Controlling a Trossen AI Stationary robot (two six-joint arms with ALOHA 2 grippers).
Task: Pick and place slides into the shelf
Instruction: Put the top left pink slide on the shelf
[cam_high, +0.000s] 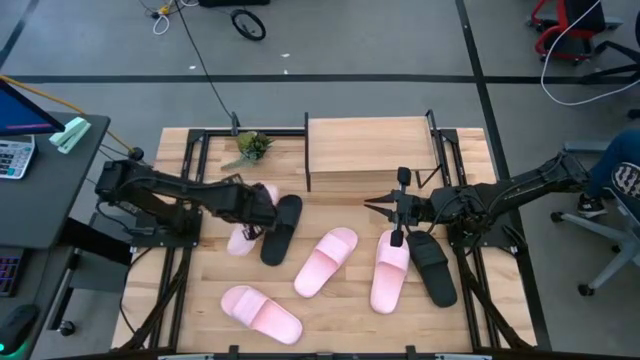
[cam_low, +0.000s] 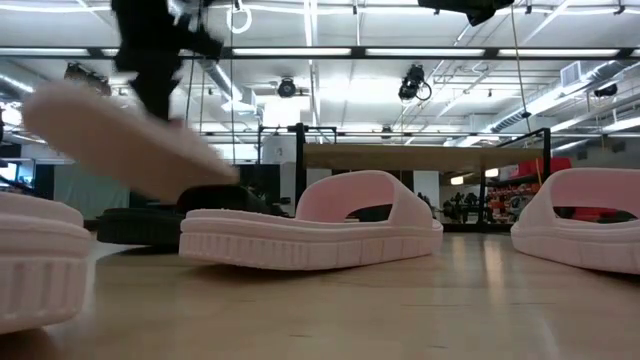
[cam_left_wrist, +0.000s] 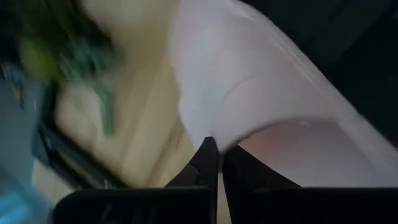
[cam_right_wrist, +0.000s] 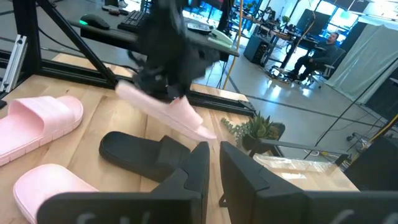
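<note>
Shelf (cam_high: 368, 150): at twelve o'clock on the table (cam_high: 330, 325), top board bare; no slide is seen on it, though the space under the board is hidden, so the placing appears barely begun. Held pink slide (cam_high: 243, 236): lifted clear of the table at about nine o'clock from centre, pinched by the left gripper (cam_high: 262, 212), whose fingers are closed on its edge; the low view shows it tilted in the air. Black slide (cam_high: 281, 228): lying just beside the held one, on its three o'clock side. Centre pink slide (cam_high: 326, 261): flat on the table. Front pink slide (cam_high: 261, 313): at seven o'clock, well apart from the shelf. Right pink slide (cam_high: 391, 270) and second black slide (cam_high: 432, 266): side by side at four o'clock. Right gripper (cam_high: 398, 210): hovering above that pair, fingers nearly together and holding nothing. Plant (cam_high: 250, 146): small, at eleven o'clock beside the shelf. Tally, as judged: one slide in hand, five remaining on the table.
</note>
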